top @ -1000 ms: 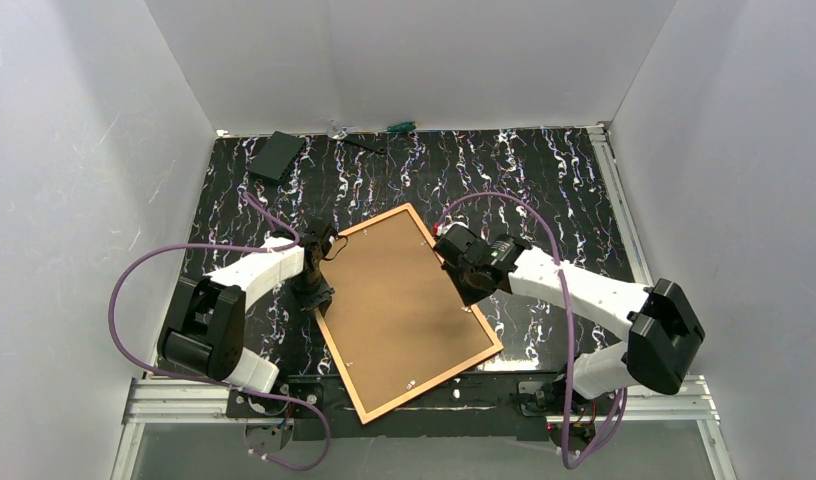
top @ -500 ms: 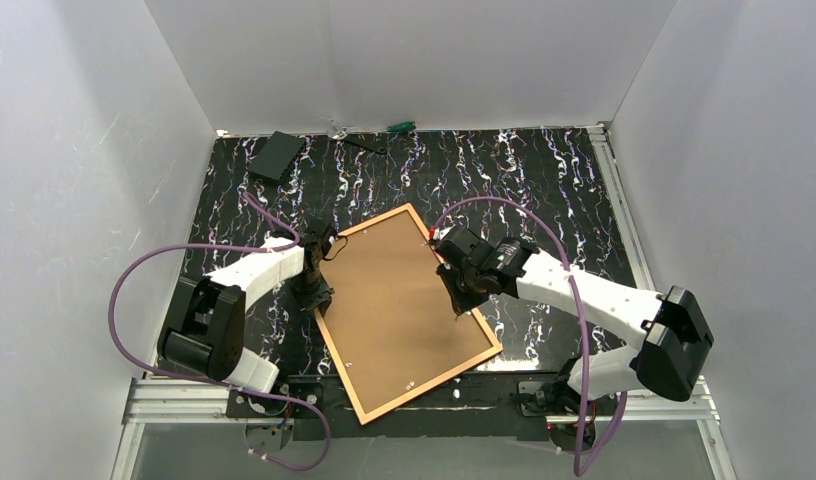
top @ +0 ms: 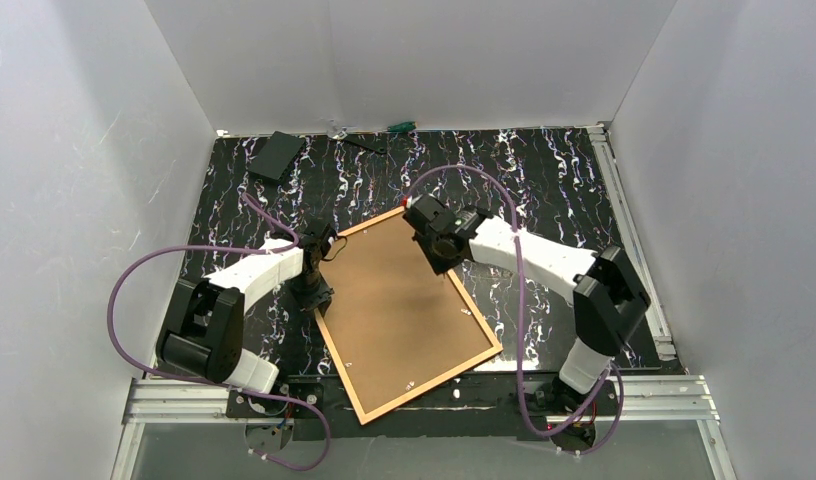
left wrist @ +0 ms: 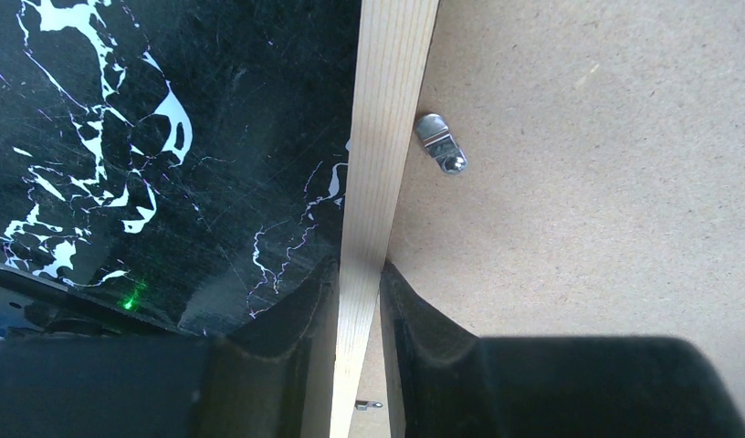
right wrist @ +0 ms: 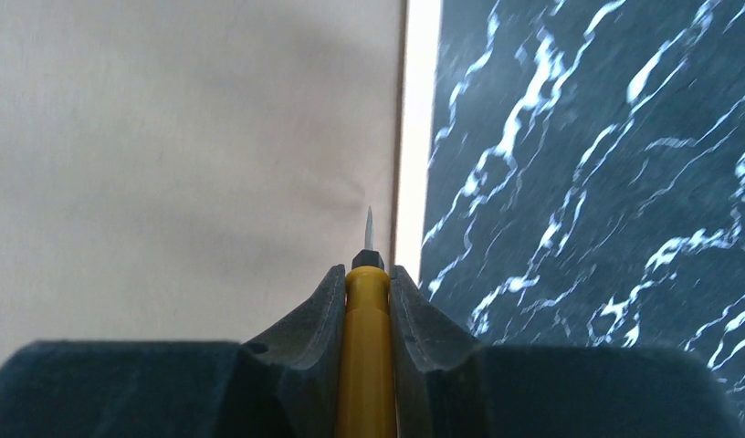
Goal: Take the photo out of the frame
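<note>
On table (top: 544, 170): one frame (left wrist: 382, 137); left gripper (left wrist: 360, 274) clamps its rail, right gripper (right wrist: 369, 272) grips one screwdriver (right wrist: 367, 351).

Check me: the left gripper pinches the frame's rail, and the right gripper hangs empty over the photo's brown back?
Not empty: the right wrist view shows the right gripper shut on a yellow-handled tool with a thin metal tip, over the back of the photo. The left gripper does pinch a rail of the frame.
</note>
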Robot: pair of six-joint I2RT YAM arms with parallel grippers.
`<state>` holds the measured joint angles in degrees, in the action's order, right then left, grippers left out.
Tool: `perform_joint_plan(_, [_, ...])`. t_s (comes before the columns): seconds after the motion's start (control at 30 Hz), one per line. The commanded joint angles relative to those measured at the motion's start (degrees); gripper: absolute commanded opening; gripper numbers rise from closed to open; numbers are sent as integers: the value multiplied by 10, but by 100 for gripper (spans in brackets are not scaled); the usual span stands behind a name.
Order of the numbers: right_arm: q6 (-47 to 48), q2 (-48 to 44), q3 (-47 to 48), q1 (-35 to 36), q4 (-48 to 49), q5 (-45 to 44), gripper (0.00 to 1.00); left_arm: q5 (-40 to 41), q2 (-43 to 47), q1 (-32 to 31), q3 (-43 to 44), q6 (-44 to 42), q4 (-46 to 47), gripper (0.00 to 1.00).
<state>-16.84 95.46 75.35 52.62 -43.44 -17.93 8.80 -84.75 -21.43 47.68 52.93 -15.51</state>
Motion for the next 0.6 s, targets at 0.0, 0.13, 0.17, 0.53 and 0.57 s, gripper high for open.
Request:
perform_joint_plan(0.0, [41, 38, 66, -33, 48, -31, 1, -17, -22, 1, -38, 27, -5, 0])
perform_joint_plan(0.13, [66, 91, 138, -49, 54, -18, 1, -19, -26, 1, -37, 25, -2, 0])
perform_joint_plan(0.17, [74, 102, 154, -51, 55, -18, 1, -21, -28, 1, -37, 25, -1, 0])
perform_joint_plan(0.53, [114, 214, 287, -86, 57, 24, 1, -31, -36, 1, -39, 27, 4, 0])
perform_joint_plan(0.57, [113, 222, 296, -87, 55, 28, 1, -31, -35, 0, -39, 28, 4, 0])
